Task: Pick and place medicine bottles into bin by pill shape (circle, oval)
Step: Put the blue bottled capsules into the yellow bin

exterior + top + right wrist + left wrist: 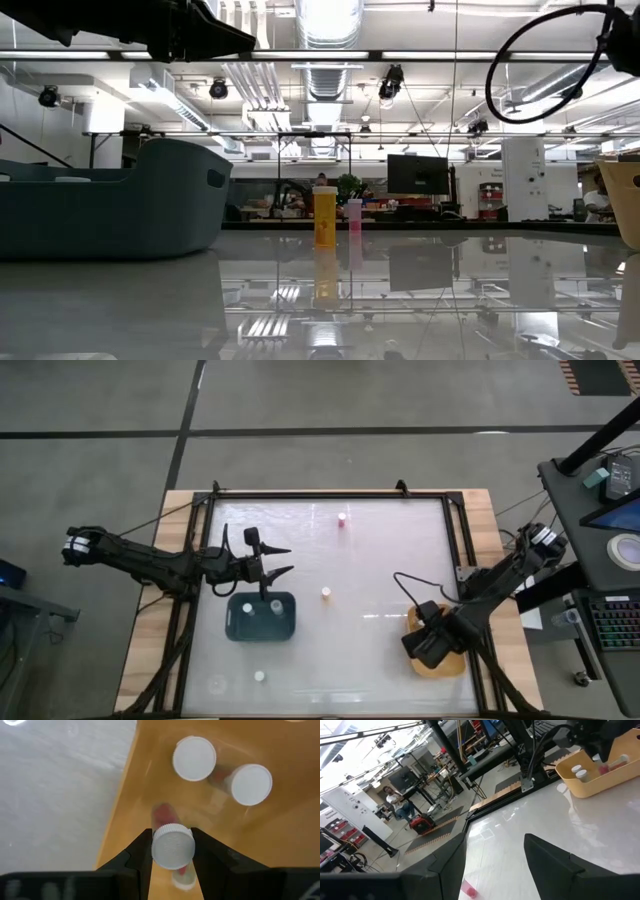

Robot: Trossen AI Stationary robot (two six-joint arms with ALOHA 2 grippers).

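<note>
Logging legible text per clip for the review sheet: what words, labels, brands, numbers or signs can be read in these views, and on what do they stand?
None can be read.
Medicine bottle held between the right gripper fingers over the yellow-orange bin: only a plain white cap shows.
Bottles in the dark teal bin below the left gripper: too small.
Orange bottle in the low view: label unreadable.
Room signs and screens: blurred.
</note>
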